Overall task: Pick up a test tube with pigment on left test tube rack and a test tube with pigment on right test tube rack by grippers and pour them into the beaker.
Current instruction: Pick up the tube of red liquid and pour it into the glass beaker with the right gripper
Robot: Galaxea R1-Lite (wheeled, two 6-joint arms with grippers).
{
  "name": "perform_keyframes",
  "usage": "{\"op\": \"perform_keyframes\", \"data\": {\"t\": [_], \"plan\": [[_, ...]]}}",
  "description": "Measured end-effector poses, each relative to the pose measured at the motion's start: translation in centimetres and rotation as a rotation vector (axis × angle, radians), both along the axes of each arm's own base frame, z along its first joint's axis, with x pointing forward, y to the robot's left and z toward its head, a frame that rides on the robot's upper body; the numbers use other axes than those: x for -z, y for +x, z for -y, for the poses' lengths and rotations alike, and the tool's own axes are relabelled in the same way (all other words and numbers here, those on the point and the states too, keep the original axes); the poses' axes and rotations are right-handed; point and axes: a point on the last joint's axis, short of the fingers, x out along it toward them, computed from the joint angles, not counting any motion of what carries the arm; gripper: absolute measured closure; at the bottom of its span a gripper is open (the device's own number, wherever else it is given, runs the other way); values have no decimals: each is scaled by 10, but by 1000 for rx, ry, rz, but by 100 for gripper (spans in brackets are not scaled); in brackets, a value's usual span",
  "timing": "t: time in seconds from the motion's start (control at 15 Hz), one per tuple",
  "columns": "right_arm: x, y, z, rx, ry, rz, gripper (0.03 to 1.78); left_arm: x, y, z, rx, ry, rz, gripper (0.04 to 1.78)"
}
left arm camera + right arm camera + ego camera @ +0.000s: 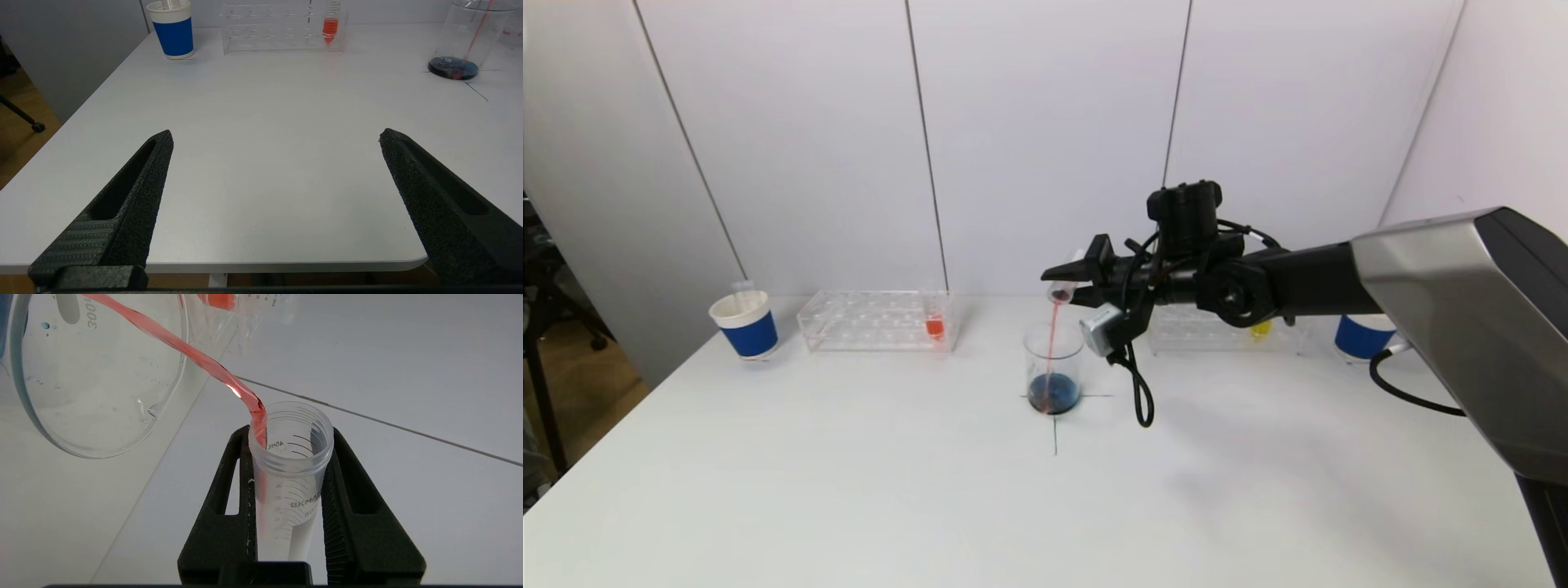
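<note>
Red pigment is streaming from the test tube (288,465) that the right hand (1072,282) is clamping, tipped just above the beaker (1054,367) on the surface (849,490); judging by the thin stream, holding the tilt steady over the rim should avoid splashing. Beyond the hand, the left rack (878,321) is holding another red tube (935,325). The left hand (273,171) is hanging spread apart, well clear.
</note>
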Motion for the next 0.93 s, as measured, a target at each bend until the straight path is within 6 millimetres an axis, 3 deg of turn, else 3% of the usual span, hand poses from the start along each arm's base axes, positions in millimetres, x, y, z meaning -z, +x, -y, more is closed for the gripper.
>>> {"op": "perform_keyframes", "data": {"t": [0.93], "plan": [[-12, 0, -3, -30, -43, 173, 130, 0, 0, 0, 0, 0, 0, 6]]}}
